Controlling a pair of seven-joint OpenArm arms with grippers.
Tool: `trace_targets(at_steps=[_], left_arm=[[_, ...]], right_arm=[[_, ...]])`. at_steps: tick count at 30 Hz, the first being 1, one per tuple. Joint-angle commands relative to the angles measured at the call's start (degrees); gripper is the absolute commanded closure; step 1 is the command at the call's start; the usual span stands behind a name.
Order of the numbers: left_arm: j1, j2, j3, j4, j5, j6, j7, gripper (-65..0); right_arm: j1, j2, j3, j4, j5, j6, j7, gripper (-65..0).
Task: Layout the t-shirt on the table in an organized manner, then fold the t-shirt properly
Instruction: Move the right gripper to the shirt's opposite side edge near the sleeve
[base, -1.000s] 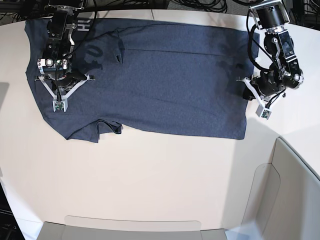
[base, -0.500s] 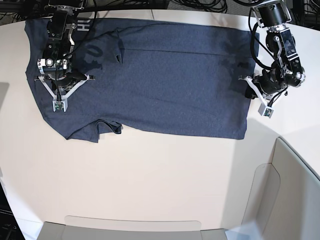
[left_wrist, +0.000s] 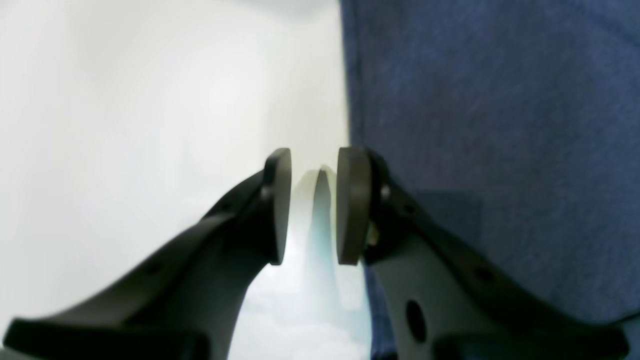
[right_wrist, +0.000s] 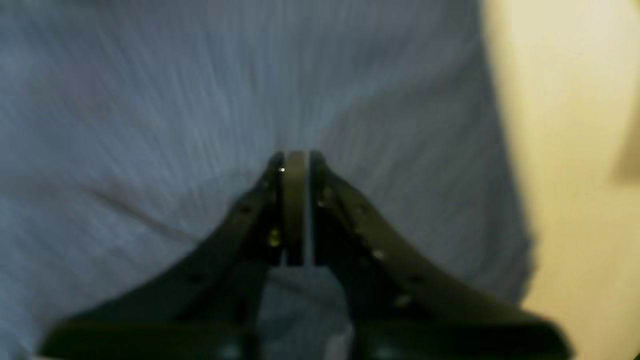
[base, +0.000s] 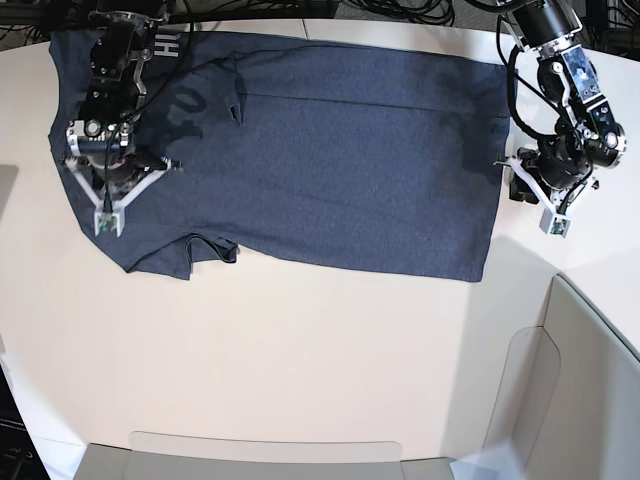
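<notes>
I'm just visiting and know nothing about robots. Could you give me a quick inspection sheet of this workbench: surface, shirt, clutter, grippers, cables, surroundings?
Surface: off-white table, bare apart from the shirt.
Job's things: navy t-shirt folded lengthwise; white lettering shows near the collar end; one sleeve slightly bunched at the near edge.
Clutter: nothing seen.
Grippers: left gripper beside the shirt's hem edge over bare table, jaws apart, holding nothing. Right gripper over the shirt's fabric, jaws nearly together, holding nothing.
Cables: black cables bundled behind the table's far edge.
Surroundings: grey bin walls at the near corner.
</notes>
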Motion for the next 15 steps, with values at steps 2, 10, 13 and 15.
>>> trace_targets(at_steps=[2, 10, 13, 15], left_arm=[[-2.1, -0.9, -0.3, 1.4, -0.8, -0.1, -1.4, -16.0], [-2.4, -0.9, -0.2, 1.0, -0.8, -0.1, -1.5, -16.0], [-2.4, -0.9, -0.2, 1.0, -0.8, -0.1, -1.5, -16.0], [-2.3, -0.9, -0.1, 0.9, -0.8, -0.1, -1.5, -16.0]], right_arm=[[1.8, 0.3, 0.1, 1.8, 0.0, -0.1, 0.2, -14.1], [7.1, 0.6, 4.3, 1.6, 0.2, 0.4, 0.3, -24.9], [9.3, 0.8, 12.0, 1.2, 4.8, 3.0, 0.2, -24.9], [10.5, 1.4, 17.7, -0.9, 9.3, 7.5, 0.0, -24.9]])
